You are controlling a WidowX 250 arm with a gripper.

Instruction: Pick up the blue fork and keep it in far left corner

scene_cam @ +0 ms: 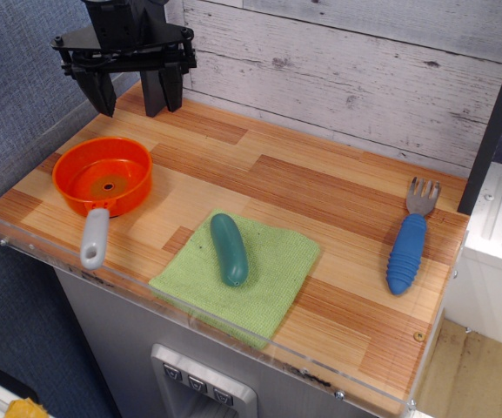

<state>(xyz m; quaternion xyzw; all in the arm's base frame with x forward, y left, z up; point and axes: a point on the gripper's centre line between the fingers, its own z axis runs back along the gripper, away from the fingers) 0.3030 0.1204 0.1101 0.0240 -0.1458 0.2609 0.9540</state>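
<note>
The blue fork (409, 244) lies flat on the wooden tabletop at the right, ribbed blue handle toward the front, grey tines (423, 196) toward the wall. My gripper (132, 94) hangs above the far left corner (133, 104) of the table, far from the fork. Its two black fingers (103, 94) point down with a gap between them and nothing in it.
An orange pan (103, 178) with a grey handle sits at the left. A teal-green pickle (229, 248) lies on a green cloth (242, 272) in the front middle. A clear acrylic rim (233, 335) borders the table. The plank wall (346, 78) stands behind.
</note>
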